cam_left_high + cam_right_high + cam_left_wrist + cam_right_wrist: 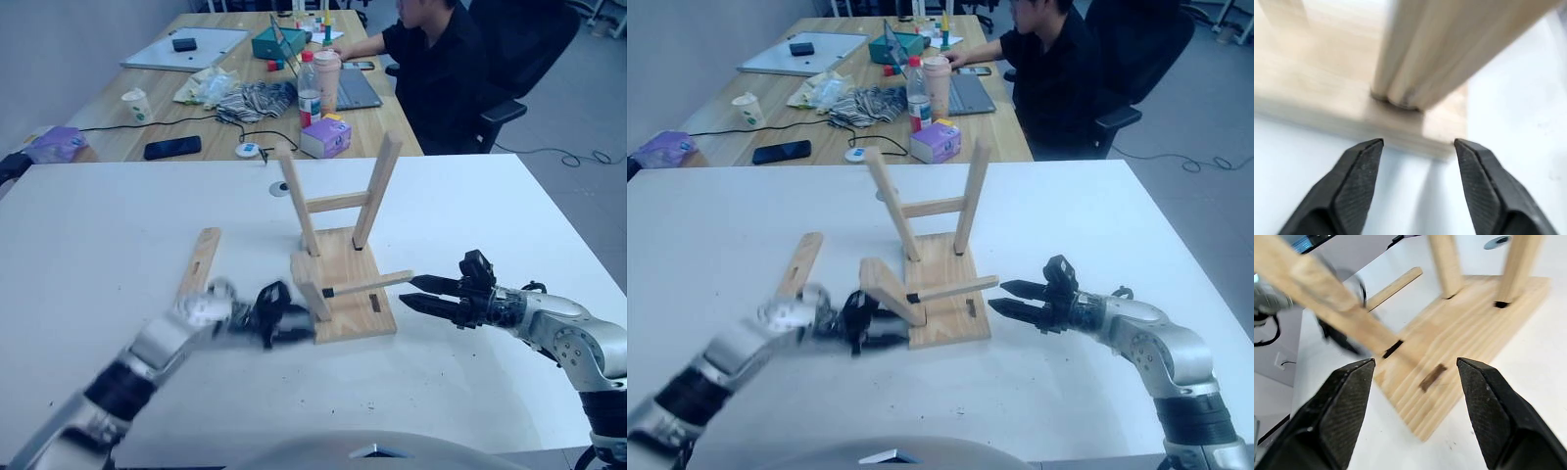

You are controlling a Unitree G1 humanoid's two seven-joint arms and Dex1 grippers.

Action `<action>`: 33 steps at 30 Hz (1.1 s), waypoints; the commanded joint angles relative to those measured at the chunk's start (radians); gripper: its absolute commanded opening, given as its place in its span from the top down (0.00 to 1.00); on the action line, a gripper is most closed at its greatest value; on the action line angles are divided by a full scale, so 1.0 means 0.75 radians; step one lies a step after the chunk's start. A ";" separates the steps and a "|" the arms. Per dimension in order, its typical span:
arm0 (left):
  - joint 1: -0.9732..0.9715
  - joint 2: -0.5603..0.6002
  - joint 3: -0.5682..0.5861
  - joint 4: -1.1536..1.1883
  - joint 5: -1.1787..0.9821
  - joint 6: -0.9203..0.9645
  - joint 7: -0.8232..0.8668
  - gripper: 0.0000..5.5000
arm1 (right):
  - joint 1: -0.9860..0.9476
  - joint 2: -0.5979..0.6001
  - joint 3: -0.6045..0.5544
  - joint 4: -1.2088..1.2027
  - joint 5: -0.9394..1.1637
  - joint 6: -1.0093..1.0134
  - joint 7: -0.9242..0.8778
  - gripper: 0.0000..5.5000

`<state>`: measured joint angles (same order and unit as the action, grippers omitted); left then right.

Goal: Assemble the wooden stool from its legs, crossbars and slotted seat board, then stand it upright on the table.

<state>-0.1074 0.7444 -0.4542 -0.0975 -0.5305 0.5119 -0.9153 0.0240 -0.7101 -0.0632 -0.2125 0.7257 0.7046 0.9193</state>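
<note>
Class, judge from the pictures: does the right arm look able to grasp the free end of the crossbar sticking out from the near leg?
Probably yes. The right gripper has its fingers open right by the free end of the crossbar, and nothing stands between them.

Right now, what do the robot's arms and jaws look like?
Both arms are silvery-grey rounded shells with black joints. The left arm shows black bands between metallic segments. The right arm has a smooth grey casing and a thin black cable looping at the wrist. The jaws are matte black: two wedge-shaped halves tapering to blunt tips, with finely textured inner faces.
</note>
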 commanded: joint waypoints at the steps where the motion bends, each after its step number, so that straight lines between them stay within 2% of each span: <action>1: -0.029 0.077 0.221 -0.012 -0.094 0.096 -0.079 0.40 | 0.037 0.056 -0.034 -0.068 0.005 -0.017 -0.051 0.44; 5: 0.049 0.218 0.399 -0.089 -0.075 0.109 -0.118 0.29 | 0.073 0.070 -0.069 -0.085 -0.003 -0.034 -0.070 0.44; 7: 0.103 0.256 0.471 -0.066 -0.023 0.100 -0.076 0.29 | 0.092 0.069 -0.093 -0.083 -0.008 -0.049 -0.080 0.44; 11: 0.099 0.116 0.744 0.141 0.030 0.109 0.275 0.29 | 0.113 0.052 -0.178 -0.025 -0.053 -0.113 -0.114 0.44; 14: 0.153 0.026 0.848 0.157 0.065 0.100 0.444 0.29 | 0.096 0.040 -0.208 -0.008 -0.072 -0.132 -0.126 0.44; 19: 0.225 -0.108 0.869 0.213 0.101 0.116 0.543 0.29 | 0.069 0.035 -0.210 0.001 -0.081 -0.127 -0.116 0.44; 23: 0.247 -0.154 0.852 0.318 0.163 0.073 0.542 0.29 | 0.063 0.047 -0.194 -0.006 -0.087 -0.120 -0.114 0.44; 33: 0.262 -0.163 0.828 0.284 0.213 0.084 0.529 0.55 | -0.006 0.082 -0.226 0.032 -0.092 -0.145 -0.176 0.44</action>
<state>0.0754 0.6266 0.1943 0.1033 -0.3980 0.5407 -0.5190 0.0640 -0.6732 -0.2071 -0.2011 0.6650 0.6110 0.8183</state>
